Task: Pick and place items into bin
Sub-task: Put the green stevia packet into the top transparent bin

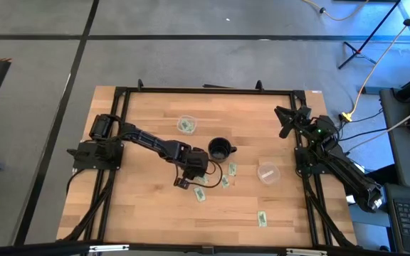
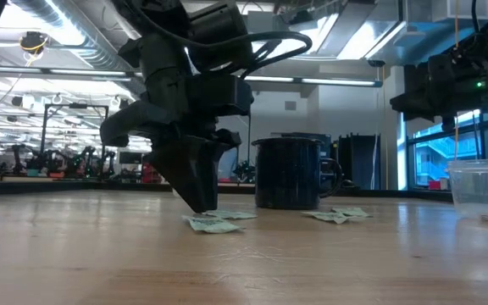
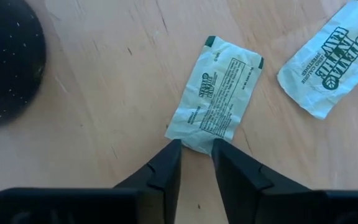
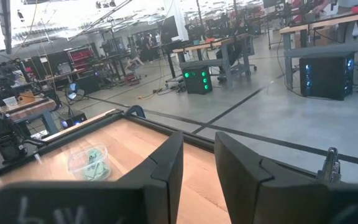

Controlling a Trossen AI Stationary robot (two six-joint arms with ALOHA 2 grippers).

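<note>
1. Looking down on the wooden table (image 1: 148,213), we see the left gripper (image 1: 188,178) lowered among the scattered packets, just beside the black mug (image 1: 219,148).
2. From the left wrist we find its fingers (image 3: 166,171) set slightly apart, tips touching the near edge of one pale green packet (image 3: 215,96) that lies flat on the wood; nothing is pinched between them.
3. We note a second packet (image 3: 328,62) lying just beside the first, apart from it.
4. At table height the left gripper (image 2: 197,199) points down onto a packet (image 2: 213,224), with more packets (image 2: 337,215) in front of the mug (image 2: 288,173).
5. We count further packets loose on the table (image 1: 263,219), and some inside a clear tub (image 1: 186,125); another clear tub (image 1: 267,173) stands to the right.
6. The right gripper (image 1: 285,121) waits raised at the table's far right corner, its fingers (image 4: 166,168) a little apart and empty.
</note>
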